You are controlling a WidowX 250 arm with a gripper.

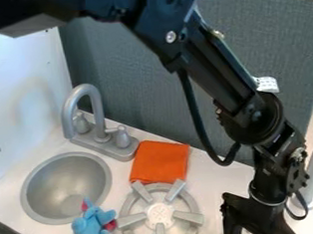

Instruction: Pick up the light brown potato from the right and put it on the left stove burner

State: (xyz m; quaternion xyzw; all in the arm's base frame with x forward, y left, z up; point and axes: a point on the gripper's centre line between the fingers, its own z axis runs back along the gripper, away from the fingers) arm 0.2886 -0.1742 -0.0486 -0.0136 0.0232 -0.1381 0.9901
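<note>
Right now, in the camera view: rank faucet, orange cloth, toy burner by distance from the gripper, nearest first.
From the gripper, lower right:
1. Toy burner: bottom center, just left of it.
2. Orange cloth: behind the burner.
3. Faucet: upper left, behind the sink.

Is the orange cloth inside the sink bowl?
No, the orange cloth lies on the counter, between the faucet and the round grey burner.
</note>
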